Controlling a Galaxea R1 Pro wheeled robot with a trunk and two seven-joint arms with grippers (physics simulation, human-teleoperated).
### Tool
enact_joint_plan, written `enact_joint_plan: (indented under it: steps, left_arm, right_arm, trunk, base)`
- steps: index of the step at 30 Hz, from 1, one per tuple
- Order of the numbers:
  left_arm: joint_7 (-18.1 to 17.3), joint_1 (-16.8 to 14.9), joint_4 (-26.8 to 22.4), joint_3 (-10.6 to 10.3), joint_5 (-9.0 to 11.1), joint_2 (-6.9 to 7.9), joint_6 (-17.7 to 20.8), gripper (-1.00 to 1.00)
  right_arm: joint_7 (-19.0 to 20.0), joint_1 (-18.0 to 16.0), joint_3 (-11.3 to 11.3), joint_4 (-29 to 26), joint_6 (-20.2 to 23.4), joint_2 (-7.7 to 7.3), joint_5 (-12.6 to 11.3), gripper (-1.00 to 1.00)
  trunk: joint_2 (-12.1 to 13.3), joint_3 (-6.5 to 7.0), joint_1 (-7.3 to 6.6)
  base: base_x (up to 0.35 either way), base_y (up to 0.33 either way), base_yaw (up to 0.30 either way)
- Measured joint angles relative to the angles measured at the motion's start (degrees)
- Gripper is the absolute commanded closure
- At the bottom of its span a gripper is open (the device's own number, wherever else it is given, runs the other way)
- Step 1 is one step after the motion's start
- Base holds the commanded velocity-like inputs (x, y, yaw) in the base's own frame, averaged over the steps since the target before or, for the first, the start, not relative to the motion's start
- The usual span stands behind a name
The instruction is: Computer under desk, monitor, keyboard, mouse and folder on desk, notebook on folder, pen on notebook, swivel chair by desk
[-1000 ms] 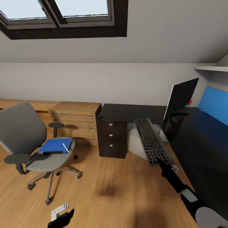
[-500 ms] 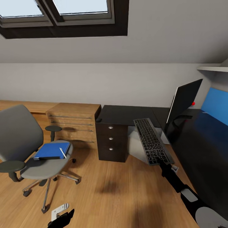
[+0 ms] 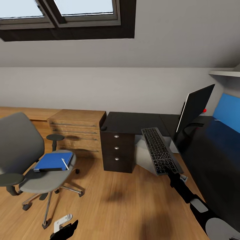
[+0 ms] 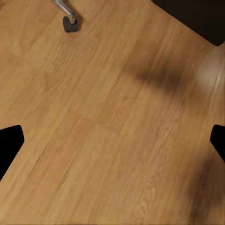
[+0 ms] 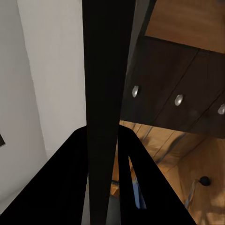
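Keyboard (image 3: pixel 161 150) is pinched by its near end in the right gripper (image 3: pixel 170 172), sticking out over the floor just left of the desk (image 3: pixel 206 156), near the monitor (image 3: pixel 195 106). Held that far off-center it could pivot, slip out, or clip the monitor. Left gripper (image 4: pixel 112 140) hangs open over bare floor.

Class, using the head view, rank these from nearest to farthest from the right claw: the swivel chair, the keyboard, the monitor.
1. The keyboard: gripped at its near end by the right claw.
2. The monitor: standing on the desk, beyond the keyboard's far end.
3. The swivel chair: across the floor, on the left.
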Motion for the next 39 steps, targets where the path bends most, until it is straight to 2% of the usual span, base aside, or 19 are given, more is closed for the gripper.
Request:
enact_joint_plan:
  steps: [23,30,39]
  left_arm:
    - [0.00,-0.03,0.00,0.08,0.14,0.00,0.03,-1.00]
    - [0.00,-0.04,0.02,0.08,0.14,0.00,0.02,-1.00]
    - [0.00,-0.02,0.00,0.08,0.15,0.00,0.03,-1.00]
  right_arm:
    - [-0.19,0.01,0.25,0.11,-0.17,0.13,0.31,1.00]
    - [-0.72,0.01,0.24,0.05,0.16,0.72,0.33,1.00]
    - [-0.41,0.00,0.16,0.03,0.42,0.59,0.34,1.00]
  trunk:
    - [0.00,0.00,0.00]
    - [0.00,0.00,0.00]
    - [0.00,-0.08,0.03]
  base:
    - [0.330,0.000,-0.001]
    - [0.305,0.000,-0.187]
    - [0.089,0.000,-0.102]
